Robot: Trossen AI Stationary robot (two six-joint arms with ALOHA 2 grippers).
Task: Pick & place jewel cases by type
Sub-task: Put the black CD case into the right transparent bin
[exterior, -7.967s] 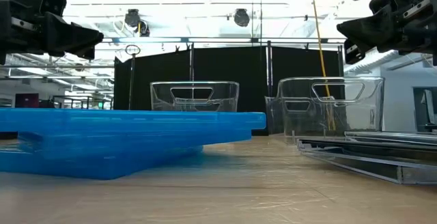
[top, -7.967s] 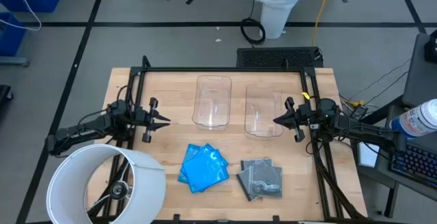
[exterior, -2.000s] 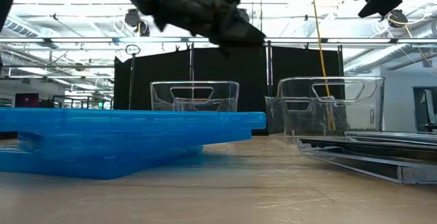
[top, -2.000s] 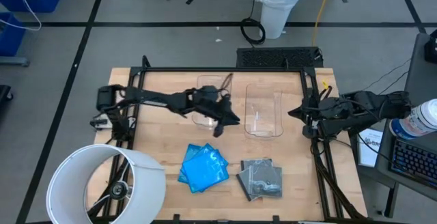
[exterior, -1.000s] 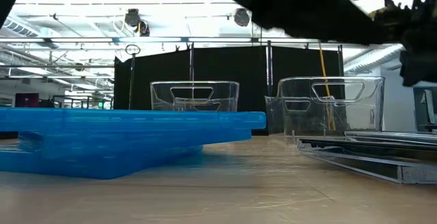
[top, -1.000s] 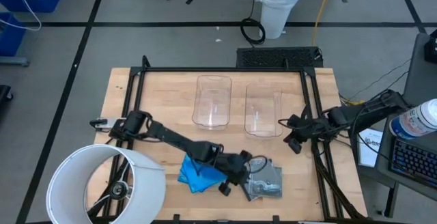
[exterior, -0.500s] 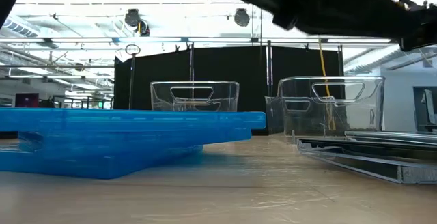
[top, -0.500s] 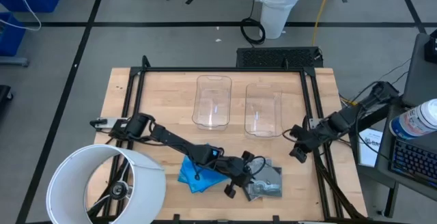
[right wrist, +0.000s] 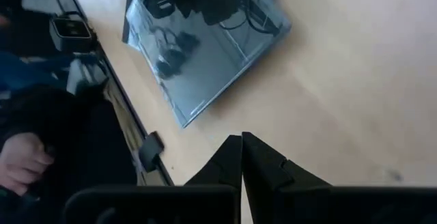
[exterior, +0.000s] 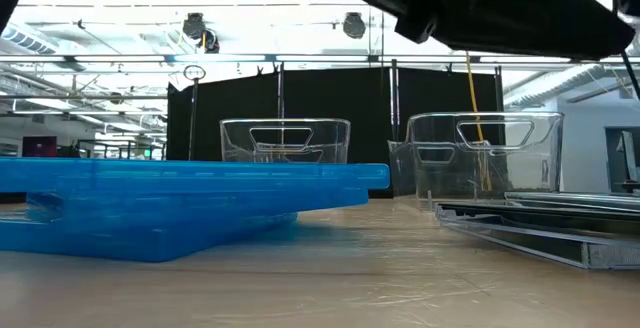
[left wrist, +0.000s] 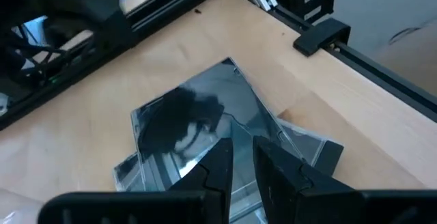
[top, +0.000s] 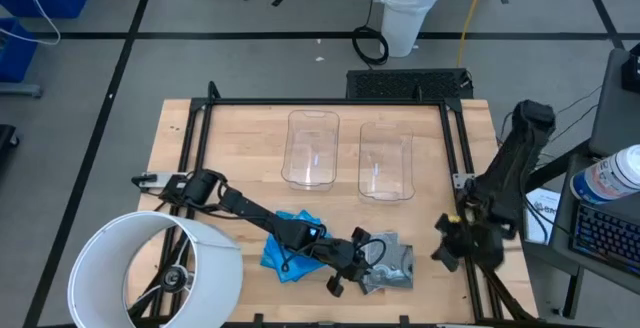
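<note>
Bins [top: 312, 148]: two clear, at table's [top: 240, 138] far edge | cases: one blue stack [top: 285, 248], one grey stack [top: 398, 264], near front edge | left gripper [top: 347, 268] narrowly parted, nothing seen pinched, beside grey stack | right gripper [top: 447, 251] pressed together, right edge.

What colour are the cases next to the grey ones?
Bright see-through blue. The blue jewel cases show best in the low view.

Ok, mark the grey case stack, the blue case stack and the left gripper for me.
grey jewel cases [left wrist: 205, 118]: left wrist view, top case's face.
blue jewel cases [top: 278, 254]: high view, stack's visible left part.
left gripper [left wrist: 242, 159]: left wrist view, between its fingertips.
</note>
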